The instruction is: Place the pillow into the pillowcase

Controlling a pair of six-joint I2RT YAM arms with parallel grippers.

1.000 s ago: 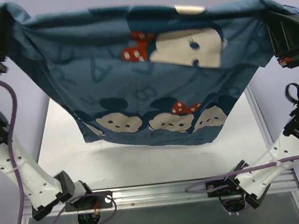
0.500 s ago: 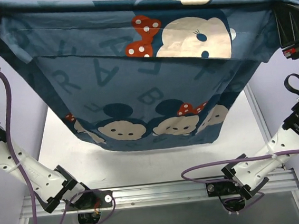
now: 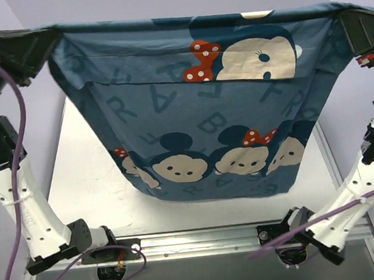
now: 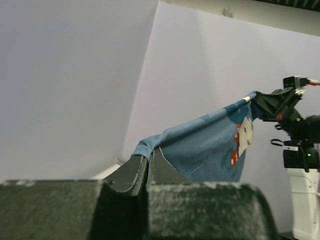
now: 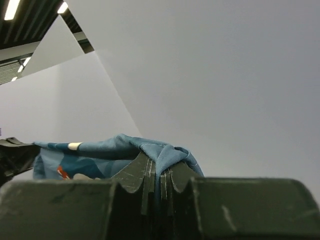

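Observation:
The blue pillowcase [image 3: 191, 113] with letters and mouse faces hangs high over the table, stretched between both grippers. My left gripper [image 3: 45, 44] is shut on its top left corner; the left wrist view shows the cloth [image 4: 200, 145] pinched between the closed fingers [image 4: 135, 172]. My right gripper [image 3: 348, 22] is shut on its top right corner; the right wrist view shows folded cloth [image 5: 165, 152] clamped in the fingers [image 5: 137, 175]. A small pale patch [image 3: 254, 15] shows at the top hem. Whether the pillow is inside cannot be told; it is not clearly in view.
The white table top [image 3: 92, 189] lies below the hanging cloth, with a metal rail [image 3: 196, 235] along its near edge. Purple cables [image 3: 14, 130] loop by both arm bases. Plain lilac walls surround the space.
Both grippers stay shut on the corners. The pillowcase has shifted right and hangs lower; the left arm has swung inward and the right arm's base link has turned.

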